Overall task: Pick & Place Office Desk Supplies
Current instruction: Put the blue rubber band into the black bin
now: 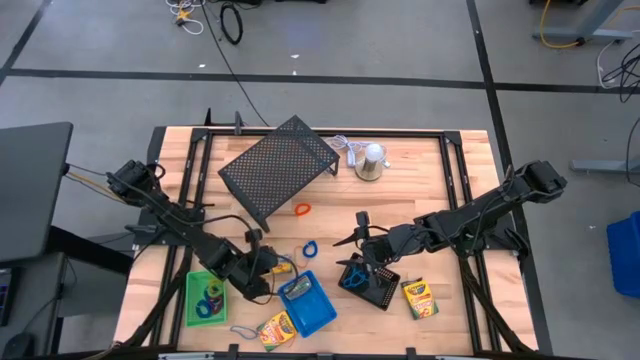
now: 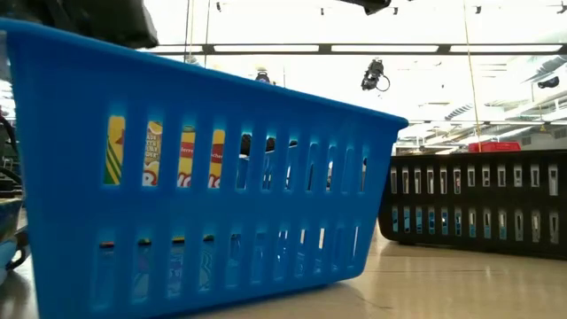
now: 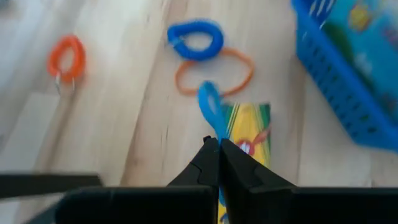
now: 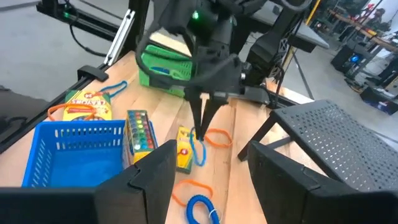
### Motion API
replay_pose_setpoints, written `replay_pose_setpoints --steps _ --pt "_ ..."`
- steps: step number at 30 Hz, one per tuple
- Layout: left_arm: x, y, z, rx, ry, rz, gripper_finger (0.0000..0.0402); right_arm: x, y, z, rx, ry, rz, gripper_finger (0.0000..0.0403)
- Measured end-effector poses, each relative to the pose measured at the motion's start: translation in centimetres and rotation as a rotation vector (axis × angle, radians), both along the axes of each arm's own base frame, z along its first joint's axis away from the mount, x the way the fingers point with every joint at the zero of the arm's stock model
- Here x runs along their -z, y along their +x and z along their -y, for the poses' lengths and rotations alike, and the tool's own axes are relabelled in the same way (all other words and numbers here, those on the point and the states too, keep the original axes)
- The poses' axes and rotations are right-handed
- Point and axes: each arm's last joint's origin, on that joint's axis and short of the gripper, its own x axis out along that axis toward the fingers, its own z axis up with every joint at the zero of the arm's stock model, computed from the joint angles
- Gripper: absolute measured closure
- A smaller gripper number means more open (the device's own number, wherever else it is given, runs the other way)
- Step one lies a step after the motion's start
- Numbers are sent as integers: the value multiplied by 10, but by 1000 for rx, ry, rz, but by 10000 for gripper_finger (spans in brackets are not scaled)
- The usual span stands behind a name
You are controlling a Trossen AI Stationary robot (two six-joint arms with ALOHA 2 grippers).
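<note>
Overhead view of a wooden table (image 1: 460,180). The largest object, a black mesh rack (image 1: 278,165), lies tilted at upper centre, with a silver dome-shaped thing (image 1: 371,160) on a white cord just to its right. At lower centre stands the blue tray (image 1: 308,303), which fills the left of the low view and holds a boxed item seen through its slots; a green tray (image 1: 205,297) with coloured loops inside lies at lower left, and a small black-mesh tray (image 1: 370,282) with a blue loop in it lies right of centre. One crayon box (image 1: 419,297) rests at lower right beside the black-mesh tray, a second (image 1: 275,329) at the bottom edge just left of the blue tray, and a third, smaller one (image 3: 245,134) lies between the green and blue trays. The left gripper (image 3: 218,144), at lower left centre, has its fingers pressed together on a thin blue elastic loop (image 3: 210,109) directly over that third box. An orange loop (image 3: 214,71) and a thicker blue loop (image 3: 196,40) lie touching just beyond. A separate orange loop (image 1: 302,209) lies below the rack. The right gripper (image 1: 360,234), fingers spread and holding nothing, hovers near the black-mesh tray.
</note>
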Motion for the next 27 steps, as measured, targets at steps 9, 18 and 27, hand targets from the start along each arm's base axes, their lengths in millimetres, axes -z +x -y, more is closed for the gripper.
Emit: replay_pose_setpoints --steps 9,18,27 --pt "-15 3 8 9 124 195 400 33 -5 24 -3 100 69 197" --pt "-42 24 -5 40 208 344 400 49 -15 38 -97 195 169 197" --pt "-64 60 -38 137 189 488 400 53 -13 47 -14 235 134 197"
